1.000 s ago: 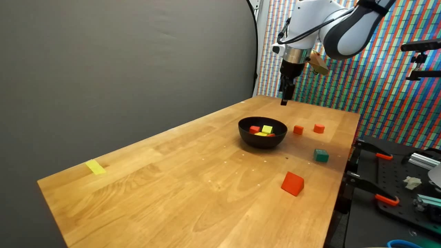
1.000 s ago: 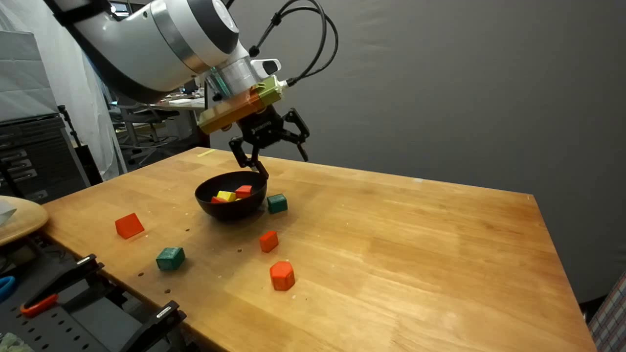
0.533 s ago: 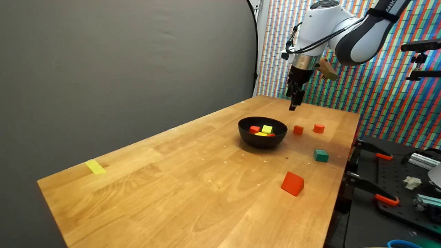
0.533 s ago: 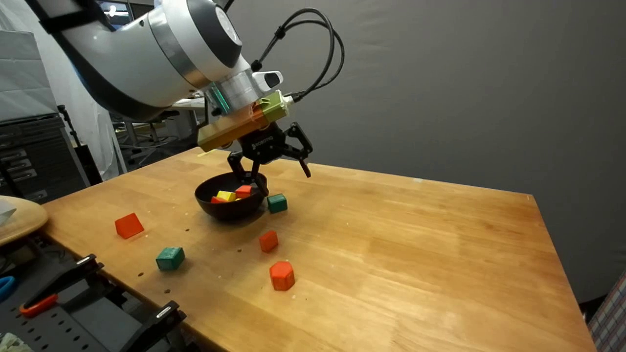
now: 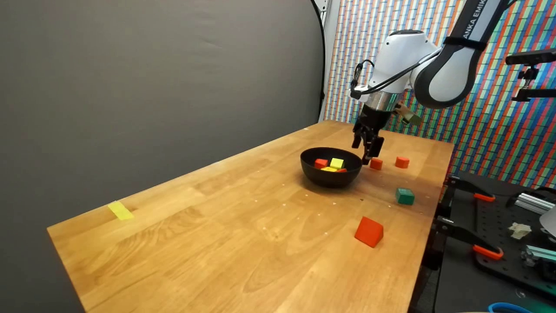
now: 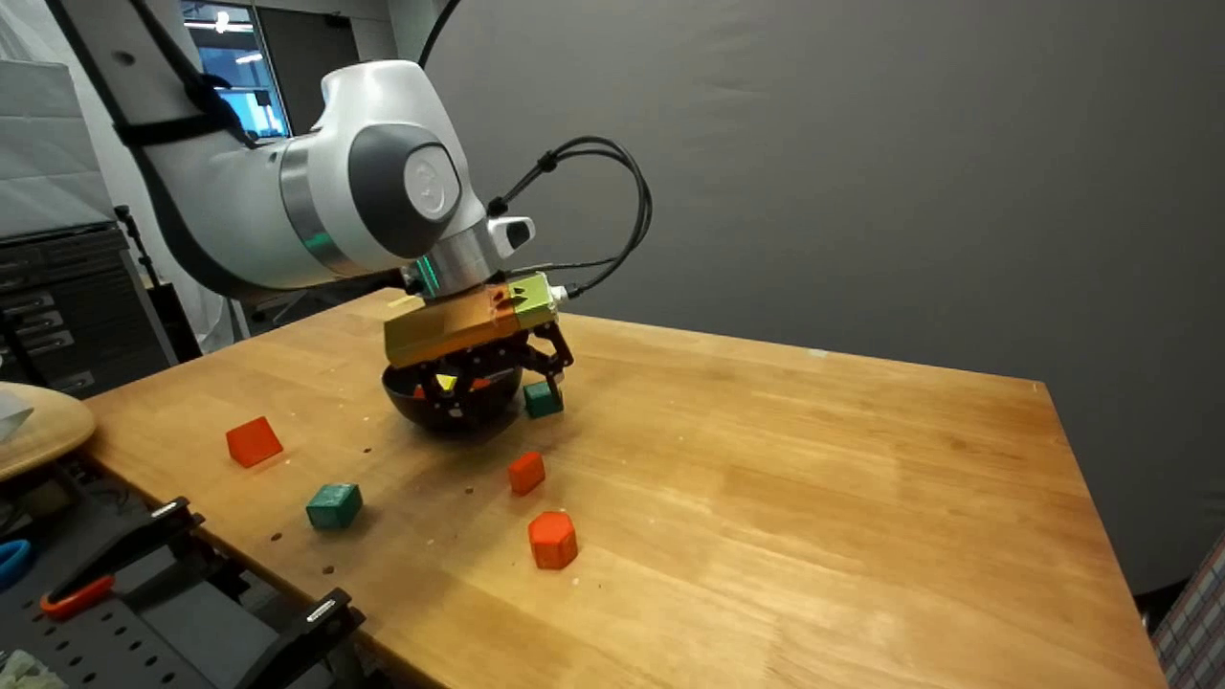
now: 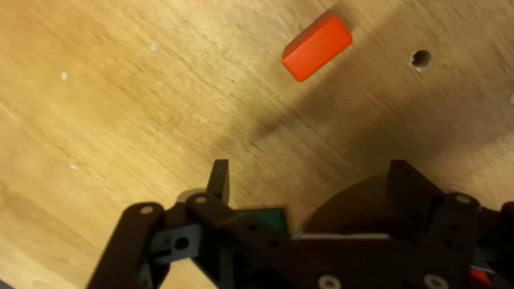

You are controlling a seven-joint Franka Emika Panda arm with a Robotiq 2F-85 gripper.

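My gripper point(image 7: 309, 162) points down with its jaws wide apart and nothing between its fingertips. It is low over the far rim of the black bowl point(image 5: 330, 177) as seen in an exterior view. Close to one finger is a green block point(image 6: 543, 400) standing beside the bowl; in the wrist view the gripper's linkage partly covers that green block point(image 7: 273, 216). Whether the finger touches it, I cannot tell. Red and yellow blocks lie in the bowl, among them a yellow block point(image 5: 337, 163). An orange-red block point(image 7: 317, 48) lies ahead of the fingertips, apart from them.
Elsewhere on the wooden table point(image 6: 813, 498) are a second green block point(image 6: 334, 506), an orange hexagonal block point(image 6: 552, 540) and a red wedge point(image 5: 369, 232). Black clamps point(image 6: 297, 636) grip the table edge beside a dark pegboard. A grey backdrop stands behind the table.
My gripper has come down from above the bowl to near table height, by the green block and the bowl rim. Its jaws stayed open. The blocks and bowl have not moved.
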